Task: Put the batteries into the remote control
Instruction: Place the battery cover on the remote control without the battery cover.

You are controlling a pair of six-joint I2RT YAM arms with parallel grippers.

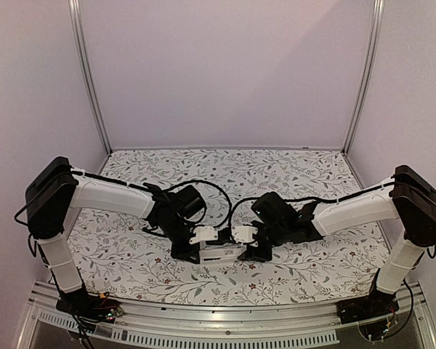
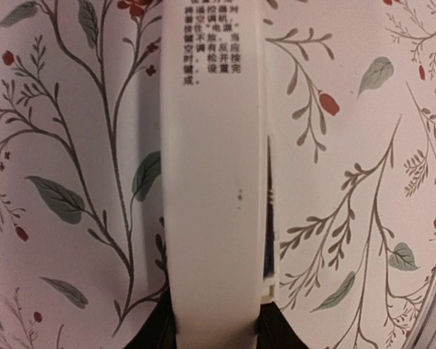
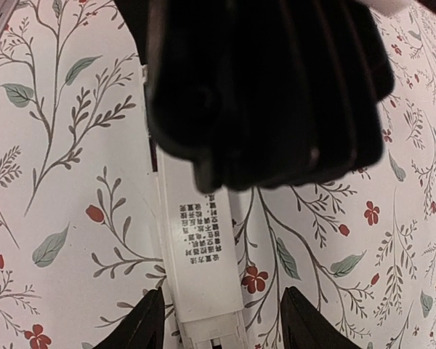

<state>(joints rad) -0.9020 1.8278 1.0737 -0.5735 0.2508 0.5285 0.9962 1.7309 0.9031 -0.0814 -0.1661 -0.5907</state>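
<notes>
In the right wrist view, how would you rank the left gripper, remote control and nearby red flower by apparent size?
1. left gripper, close to the camera, so inflated
2. remote control
3. red flower

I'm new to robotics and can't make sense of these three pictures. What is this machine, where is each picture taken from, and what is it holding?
These are two robot arms bolted at the near edge of a table with a flowered cover. The wide picture comes from a camera above and behind them; the other two come from a camera on each wrist. Both arms meet at a slim white remote in the middle. The left gripper is clamped on its sides, with dark fingers showing at the bottom of its view. The right gripper straddles the remote's other end, jaws open, with a gap on one side; the black mass above is the left gripper. No batteries show in any picture.
</notes>
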